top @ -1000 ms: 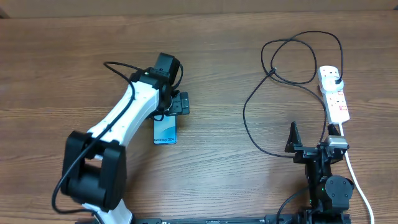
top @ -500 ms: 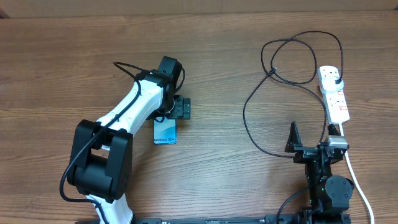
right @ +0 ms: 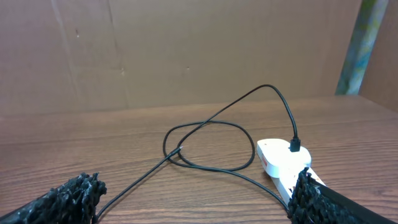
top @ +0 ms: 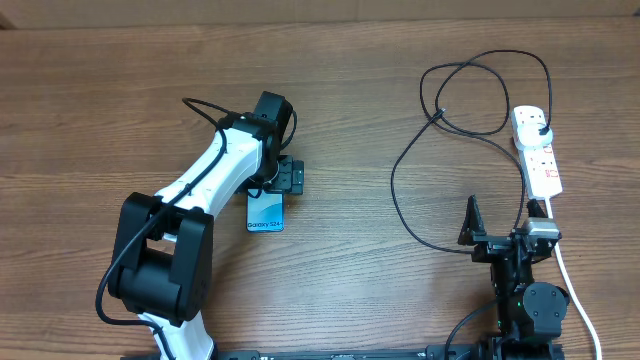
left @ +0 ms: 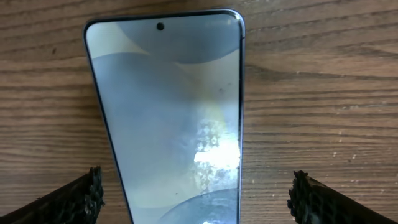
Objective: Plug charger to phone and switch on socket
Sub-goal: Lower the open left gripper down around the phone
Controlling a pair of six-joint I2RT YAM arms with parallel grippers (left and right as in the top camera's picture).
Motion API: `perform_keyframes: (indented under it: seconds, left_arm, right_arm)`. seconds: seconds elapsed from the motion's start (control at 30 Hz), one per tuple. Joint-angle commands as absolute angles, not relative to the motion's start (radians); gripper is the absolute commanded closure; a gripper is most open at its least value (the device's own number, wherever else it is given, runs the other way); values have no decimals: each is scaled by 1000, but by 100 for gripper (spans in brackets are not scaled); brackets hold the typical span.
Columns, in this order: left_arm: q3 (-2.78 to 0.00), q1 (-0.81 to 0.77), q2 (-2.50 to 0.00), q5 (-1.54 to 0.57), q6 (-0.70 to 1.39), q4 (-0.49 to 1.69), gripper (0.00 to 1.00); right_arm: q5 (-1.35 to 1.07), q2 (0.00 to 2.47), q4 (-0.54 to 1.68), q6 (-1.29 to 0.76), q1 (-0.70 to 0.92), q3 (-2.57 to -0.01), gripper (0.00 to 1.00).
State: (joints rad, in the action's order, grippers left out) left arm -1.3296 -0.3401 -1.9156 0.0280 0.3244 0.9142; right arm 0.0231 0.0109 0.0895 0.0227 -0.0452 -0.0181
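The phone (top: 265, 213) lies flat on the wood table, screen up. It takes up about a third of the left wrist view (left: 174, 118). My left gripper (top: 273, 187) hovers over the phone's far end, open, with its fingers (left: 196, 199) wide on either side and not touching it. The socket (top: 537, 150) is a white power strip at the far right, also in the right wrist view (right: 280, 160). The charger (top: 440, 110) is a thin black cable looping left of the strip, with one end plugged into it (right: 295, 146). My right gripper (top: 500, 237) is open and empty, near the front right, with its fingers (right: 193, 199) apart.
A thick white cord (top: 572, 285) runs from the strip toward the front right edge, past the right arm's base. A brown board (right: 186, 50) stands behind the table.
The left arm changed its pose a little over the first half second, with its gripper staying over the phone. The right arm, cable and strip have not moved.
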Motion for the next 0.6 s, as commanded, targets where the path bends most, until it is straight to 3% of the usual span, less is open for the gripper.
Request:
perform_keyframes:
  seconds: [0.0,0.57]
  left_arm:
    - [-1342,-329,-1924,49,367,919,0]
    - [-1257,-326,-1924,81,359,822,1]
  right_arm:
    - [20,3,83,24,-39,-8,0]
    - [20,3,83,24,-39,-8,0]
